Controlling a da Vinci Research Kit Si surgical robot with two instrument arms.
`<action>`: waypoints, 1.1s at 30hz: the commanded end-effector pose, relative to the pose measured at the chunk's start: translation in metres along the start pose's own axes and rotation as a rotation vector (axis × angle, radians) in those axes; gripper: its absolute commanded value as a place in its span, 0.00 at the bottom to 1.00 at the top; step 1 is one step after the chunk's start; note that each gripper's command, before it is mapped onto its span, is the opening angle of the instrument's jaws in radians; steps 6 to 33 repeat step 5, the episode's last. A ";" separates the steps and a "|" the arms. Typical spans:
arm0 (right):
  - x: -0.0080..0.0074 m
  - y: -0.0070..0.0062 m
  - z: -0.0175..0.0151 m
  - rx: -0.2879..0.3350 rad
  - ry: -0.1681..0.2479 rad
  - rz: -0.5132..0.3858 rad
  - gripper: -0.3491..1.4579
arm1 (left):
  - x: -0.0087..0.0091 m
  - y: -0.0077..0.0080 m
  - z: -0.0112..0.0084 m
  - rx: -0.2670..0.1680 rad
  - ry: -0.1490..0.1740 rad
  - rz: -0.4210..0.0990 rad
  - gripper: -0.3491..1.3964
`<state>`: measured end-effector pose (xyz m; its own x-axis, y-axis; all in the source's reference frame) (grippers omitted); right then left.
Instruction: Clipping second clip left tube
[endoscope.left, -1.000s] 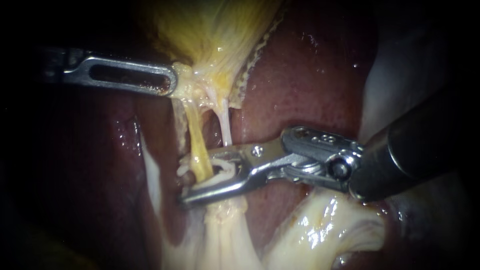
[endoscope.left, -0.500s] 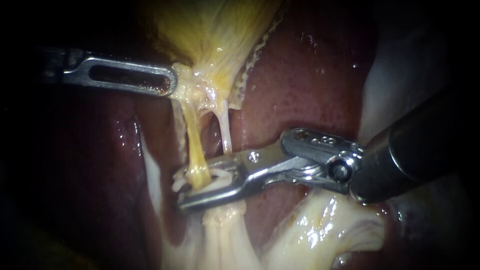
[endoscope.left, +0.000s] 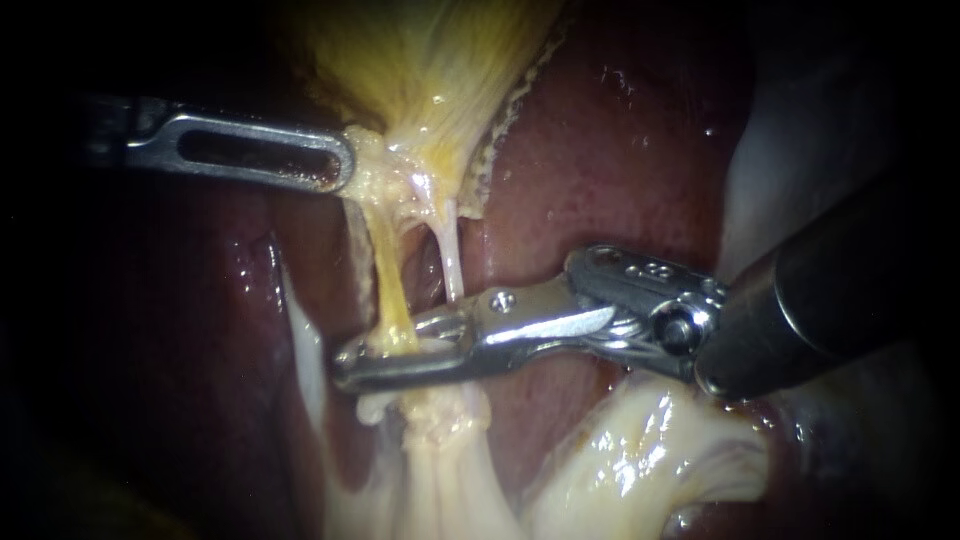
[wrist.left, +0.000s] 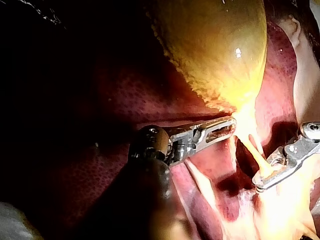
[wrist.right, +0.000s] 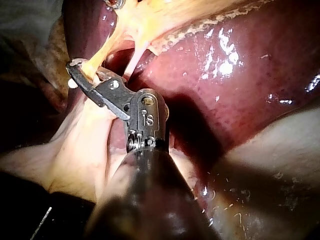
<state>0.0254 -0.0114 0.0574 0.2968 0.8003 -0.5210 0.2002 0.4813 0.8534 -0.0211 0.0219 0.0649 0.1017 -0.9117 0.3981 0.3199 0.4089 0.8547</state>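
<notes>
Left tube (endoscope.left: 390, 290), thin yellow strand, clamped in steel right instrument (endoscope.left: 355, 358)

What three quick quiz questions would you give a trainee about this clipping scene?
1. True or false: the right instrument has its end effector shut on the yellow left tube.
2. Fill in: the dark red organ behind the tubes is the ____.
3. The left instrument has its tip against: A the left tube, B the neck of the gallbladder, C the right instrument.
Key: 1 true; 2 liver; 3 B.
</notes>
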 end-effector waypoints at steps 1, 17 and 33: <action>0.0000 0.0000 0.0000 0.000 0.000 -0.001 0.00 | 0.0000 0.0000 0.0000 0.000 0.000 0.000 0.00; 0.0000 0.0000 0.0000 0.000 0.000 0.005 0.00 | -0.0001 0.0000 0.0000 0.000 0.000 0.000 0.00; 0.0000 0.0000 0.0000 0.000 0.000 0.005 0.00 | -0.0001 0.0000 0.0000 0.000 0.000 0.000 0.00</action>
